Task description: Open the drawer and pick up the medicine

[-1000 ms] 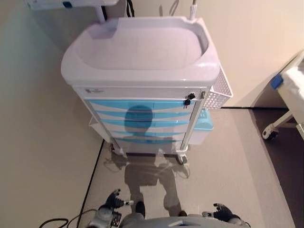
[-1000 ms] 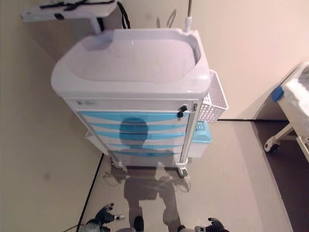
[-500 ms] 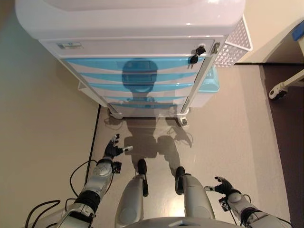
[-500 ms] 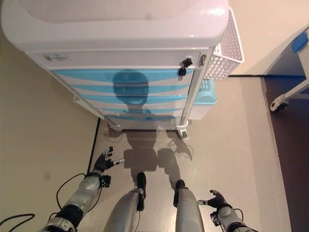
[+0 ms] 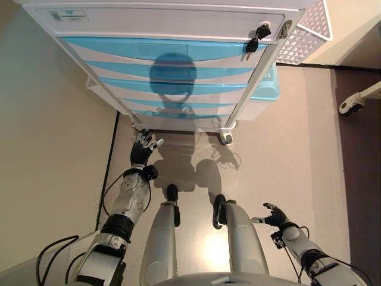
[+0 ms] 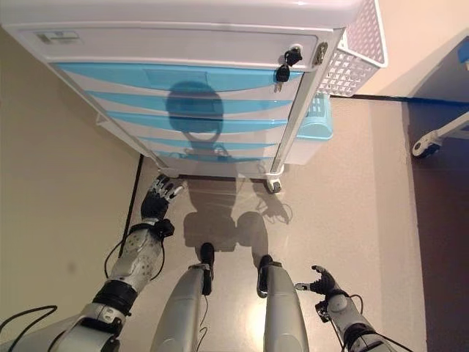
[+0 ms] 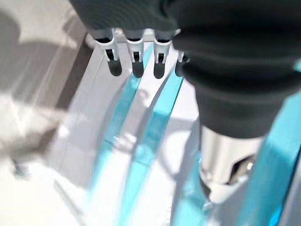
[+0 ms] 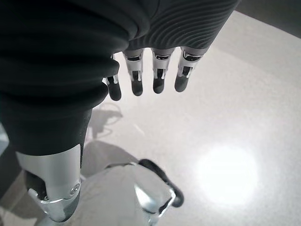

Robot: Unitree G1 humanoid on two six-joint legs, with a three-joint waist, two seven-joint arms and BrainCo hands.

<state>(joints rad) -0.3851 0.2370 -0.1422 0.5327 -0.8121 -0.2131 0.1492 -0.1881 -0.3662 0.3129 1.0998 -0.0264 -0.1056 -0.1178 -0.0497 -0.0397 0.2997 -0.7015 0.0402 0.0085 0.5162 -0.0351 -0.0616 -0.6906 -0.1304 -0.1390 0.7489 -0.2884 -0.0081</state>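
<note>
A white medical cart (image 5: 178, 15) stands ahead, its front a stack of blue drawers (image 5: 172, 68), all closed. No medicine shows in any view. My left hand (image 5: 143, 148) is raised in front of the cart's lower left corner, fingers straight and spread, holding nothing. In the left wrist view its fingers (image 7: 136, 63) point at the blue drawer fronts (image 7: 146, 136) from close by. My right hand (image 5: 272, 215) hangs low at the right over the floor, fingers relaxed and empty; its fingers (image 8: 157, 77) show over bare floor in the right wrist view.
Keys (image 5: 256, 37) hang from a lock at the cart's upper right. A white mesh basket (image 5: 306, 36) hangs on its right side, with a light blue bin (image 5: 265, 92) below. A wheeled bed leg (image 5: 351, 102) is at the far right. A wall runs along the left.
The camera has tilted further down, so the cart has slid up in the picture. My left hand has risen and reached forward towards the cart's lower drawers. The right hand stays low.
</note>
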